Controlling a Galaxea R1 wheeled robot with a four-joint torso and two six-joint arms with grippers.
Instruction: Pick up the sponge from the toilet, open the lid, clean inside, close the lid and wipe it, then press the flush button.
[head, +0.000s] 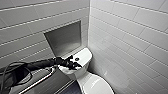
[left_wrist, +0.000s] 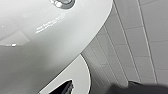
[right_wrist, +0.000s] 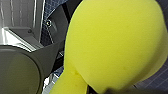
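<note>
My left gripper (head: 71, 63) hovers over the toilet (head: 86, 72) tank, just beside the flush button (head: 77, 59); it is spread open. My right gripper (right_wrist: 110, 91) pinches the sponge (right_wrist: 110, 45) above the floor (right_wrist: 155, 80). The lid (head: 96, 83) lies closed.

On my left wrist camera I make out two short streaks of reflected light (left_wrist: 50, 23) on the white tank top (left_wrist: 37, 50) of the toilet (head: 85, 56), just beside the flush button (left_wrist: 62, 2). Nothing I see carries legible writing.
</note>
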